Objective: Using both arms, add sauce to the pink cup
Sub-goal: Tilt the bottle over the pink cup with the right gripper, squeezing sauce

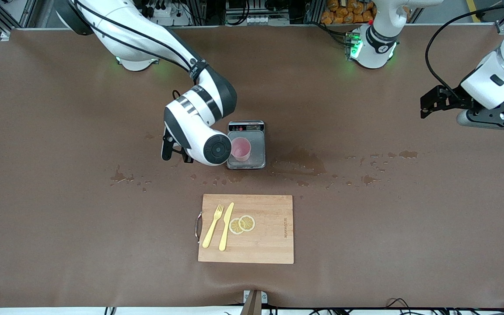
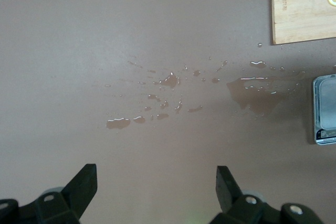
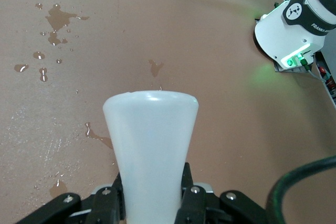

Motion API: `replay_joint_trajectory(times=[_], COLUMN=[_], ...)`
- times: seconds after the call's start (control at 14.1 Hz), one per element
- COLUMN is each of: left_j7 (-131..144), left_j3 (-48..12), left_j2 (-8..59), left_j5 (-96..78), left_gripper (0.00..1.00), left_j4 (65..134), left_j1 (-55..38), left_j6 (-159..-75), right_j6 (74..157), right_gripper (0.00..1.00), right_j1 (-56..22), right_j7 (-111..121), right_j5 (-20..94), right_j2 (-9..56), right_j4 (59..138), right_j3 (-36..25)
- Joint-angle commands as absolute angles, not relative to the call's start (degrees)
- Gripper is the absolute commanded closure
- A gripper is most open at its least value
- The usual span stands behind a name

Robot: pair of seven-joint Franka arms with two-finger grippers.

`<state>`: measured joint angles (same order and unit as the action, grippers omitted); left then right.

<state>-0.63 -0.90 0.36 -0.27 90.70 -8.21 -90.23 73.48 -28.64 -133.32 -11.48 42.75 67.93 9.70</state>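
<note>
Sauce bottle (image 3: pixel 151 150) sits clamped in the right gripper (image 3: pixel 151 195), fingers (image 3: pixel 185 190) pressing its sides; the right wrist view shows only the translucent white base end, so the nozzle looks to point down away from the camera, though the cap is hidden. Pink cup (image 1: pixel 241 148) stands on the grey scale (image 1: pixel 246 146) mid-table, and the right arm's wrist (image 1: pixel 210 146) is right beside it, covering the bottle in the front view. My read: pour step in hand. To do it well, get the nozzle over the cup mouth before squeezing, squeeze gently, and don't nudge the cup off the plate. Left gripper (image 2: pixel 152 187) hangs released and empty over bare tabletop at the left arm's end; that arm waits. Brown table cover (image 1: pixel 59 240) carries wet splashes (image 1: pixel 298 159) around the scale, so it's slippery. Wooden cutting board (image 1: pixel 269 245) with yellow fork (image 1: pixel 212 227), knife (image 1: pixel 226 227) and lemon slices (image 1: pixel 242 224) lies nearer the front camera than the scale.
</note>
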Motion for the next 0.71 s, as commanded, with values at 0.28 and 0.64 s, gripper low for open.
replay_joint_trajectory(times=[0.28,0.64], left_j7=[-1.58,-1.49], left_j3=[-1.06,-1.05], left_j2=[-0.09,0.00], left_j5=[0.35,0.35], left_gripper=[0.00,0.00], left_j4=[90.70,90.62], left_j1=[-7.82,-7.91], left_j6=[-90.88,-90.88], right_j6=[72.25,72.07], right_gripper=[1.00,1.00], right_j1=[-28.22,-23.31], right_j7=[-134.47,-130.54], right_j5=[-10.37,-6.52], right_j2=[43.86,41.76], right_j4=[65.13,65.04], right_j3=[9.40,10.02])
